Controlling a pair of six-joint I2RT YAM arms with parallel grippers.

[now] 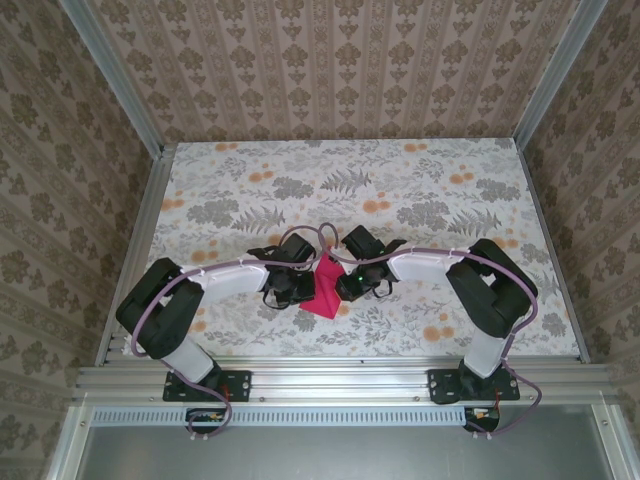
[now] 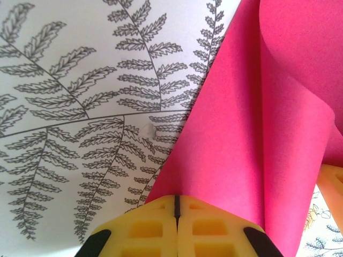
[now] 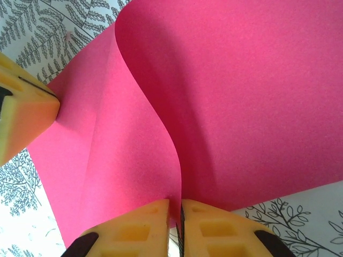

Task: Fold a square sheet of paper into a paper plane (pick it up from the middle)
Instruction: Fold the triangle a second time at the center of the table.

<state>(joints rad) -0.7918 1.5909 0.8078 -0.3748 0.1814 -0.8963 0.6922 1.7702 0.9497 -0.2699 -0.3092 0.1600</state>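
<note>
Pinching the square sheet of paper [image 1: 324, 292] from one side, the left gripper [image 2: 175, 206] is clamped tight on its pink surface, while the right gripper is partly open around it on the opposite side. The sheet bows up between them in a loose curl. It sits midway across the floral tablecloth [image 1: 450, 190], nearer the near edge than the far one.
</note>
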